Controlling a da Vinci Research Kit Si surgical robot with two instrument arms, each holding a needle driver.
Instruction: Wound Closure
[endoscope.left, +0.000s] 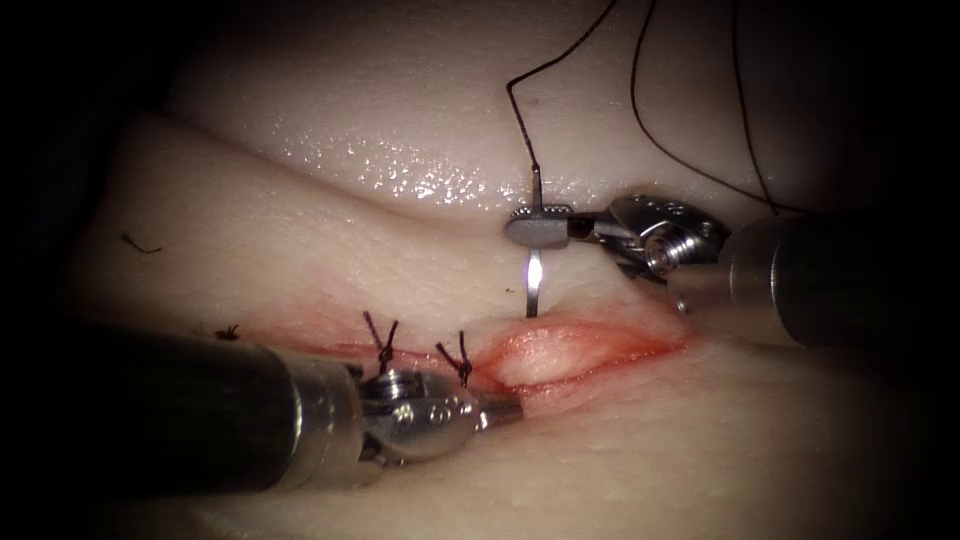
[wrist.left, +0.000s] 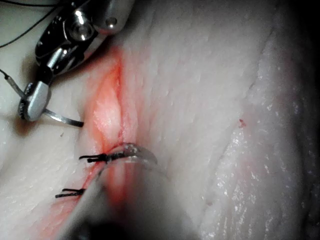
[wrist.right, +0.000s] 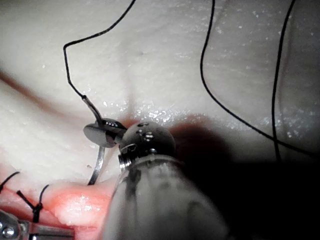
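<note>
Right claw (endoscope.left: 540, 228) is clamped on the needle (endoscope.left: 534, 285), gripping it near the swaged end, where the thread (endoscope.left: 640, 110) leaves it. The needle hangs below the claw with its curve running down toward the tissue (endoscope.left: 300, 250); its tip sits at the upper edge of the cut (endoscope.left: 570, 350), just under the claw. Whether the tip has entered the tissue cannot be told from the endoscope view; in the right wrist view the needle (wrist.right: 98, 165) reaches the rim of the open wound below the right claw (wrist.right: 100, 134).

The thread rises from the needle above the right claw and loops in long arcs over the tissue behind it.

Left claw (endoscope.left: 500, 410) lies at the lower edge of the cut, well apart from the right claw, with its tip against the tissue at the left end of the open part. Its jaws look closed, and it holds neither needle nor thread; whether they pinch the tissue edge cannot be told.

Two tied stitches (endoscope.left: 460, 360) with short cut ends sit just beside the left claw, on the closed stretch of the cut. Red fluid (endoscope.left: 640, 345) lines the wound margins.

No readable writing or labels on the tools. No containers present.
</note>
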